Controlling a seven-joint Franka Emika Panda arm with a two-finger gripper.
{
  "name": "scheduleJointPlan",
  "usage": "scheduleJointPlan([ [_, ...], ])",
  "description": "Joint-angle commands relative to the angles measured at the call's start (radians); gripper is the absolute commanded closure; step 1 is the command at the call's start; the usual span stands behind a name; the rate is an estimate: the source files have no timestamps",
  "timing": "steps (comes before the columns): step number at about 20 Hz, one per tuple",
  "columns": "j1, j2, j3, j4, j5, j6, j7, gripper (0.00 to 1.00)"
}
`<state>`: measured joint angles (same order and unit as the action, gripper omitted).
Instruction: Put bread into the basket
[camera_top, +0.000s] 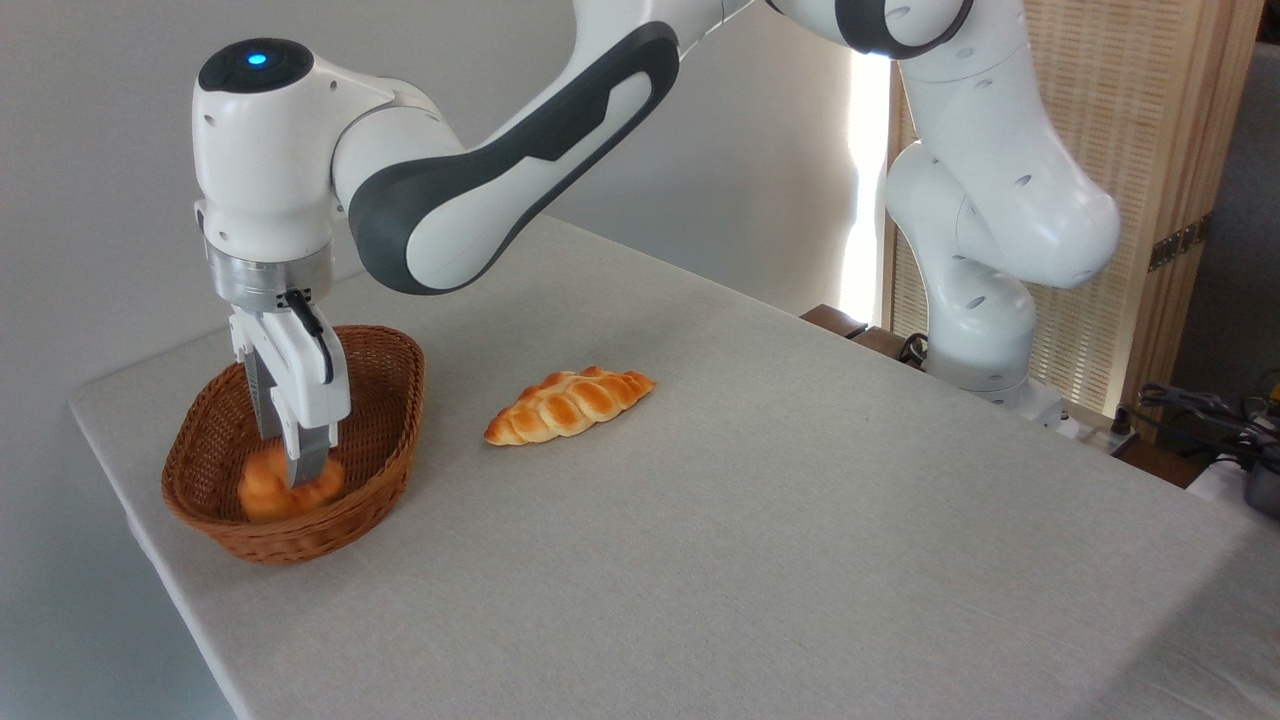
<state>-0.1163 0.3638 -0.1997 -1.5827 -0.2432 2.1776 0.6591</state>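
The bread (262, 492), a small round golden-orange bun, sits low inside the brown wicker basket (392, 440) at the table's left end. My gripper (292, 462) reaches down at a slant into the basket from above. Its fingers (311, 452) straddle the bun and have opened part way, the near finger covering the bun's middle. Whether the bun rests on the basket floor I cannot tell, since the basket's near wall hides its underside.
A longer braided golden loaf (568, 402) lies on the grey tablecloth (760, 520) just right of the basket. The arm's white base (985, 300) stands past the table's far right edge. Cables (1215, 410) lie at the right. The basket is close to the table's left edge.
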Motion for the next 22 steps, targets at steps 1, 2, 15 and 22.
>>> scheduleJointPlan([
  [1,0.001,0.003,-0.01,0.003,0.013,-0.007,-0.015,0.0],
  [2,0.001,0.003,-0.012,0.001,0.013,-0.009,-0.015,0.0],
  [15,0.009,-0.226,0.15,0.007,0.013,-0.192,-0.003,0.0],
  [22,-0.022,-0.344,0.309,0.018,0.09,-0.456,0.112,0.0],
])
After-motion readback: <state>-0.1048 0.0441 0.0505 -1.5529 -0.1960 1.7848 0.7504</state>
